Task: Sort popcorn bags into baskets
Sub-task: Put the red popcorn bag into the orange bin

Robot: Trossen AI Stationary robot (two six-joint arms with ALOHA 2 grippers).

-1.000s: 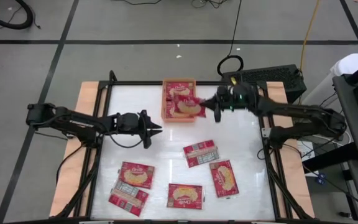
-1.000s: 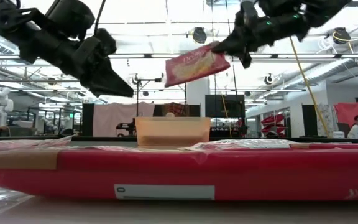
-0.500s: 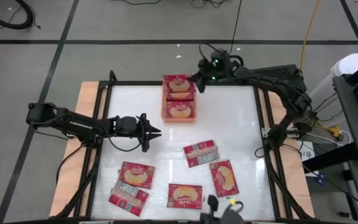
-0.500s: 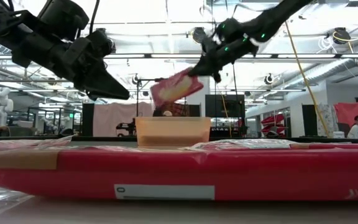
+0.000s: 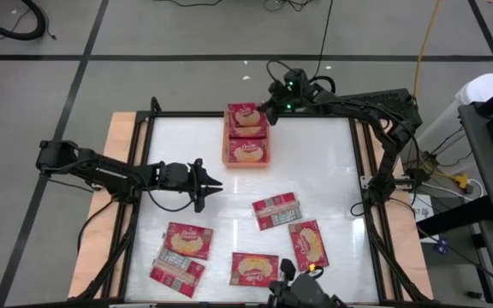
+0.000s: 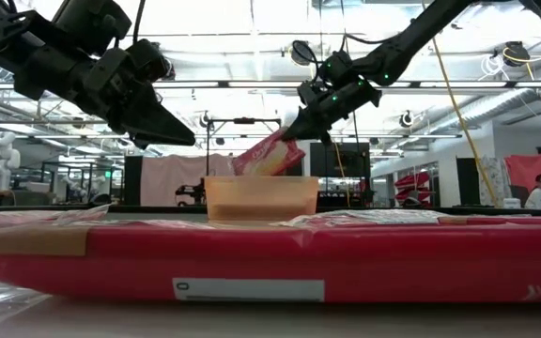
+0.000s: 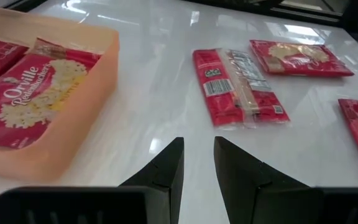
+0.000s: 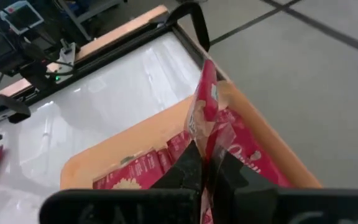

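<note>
So the white surface [image 5: 246, 184] looks the same as half a second back: five loose bags still lie at its near end, a grey-backed one [image 5: 276, 210] closest to the middle, none of them moved. The orange tray [image 5: 226, 145] hasn't budged at the far edge either, with a bag lying flat in its near half [image 5: 248, 151]. The right arm has come in a little lower over the tray's far end, and its fingers [image 5: 268, 109] are still pinched shut on the corner of a bag [image 6: 269, 156], which now dips tilted into the tray rather than hanging above it. The left fingers [image 5: 218, 181] sit slightly apart with nothing between them, hovering mid-surface, pretty much where they were.
</note>
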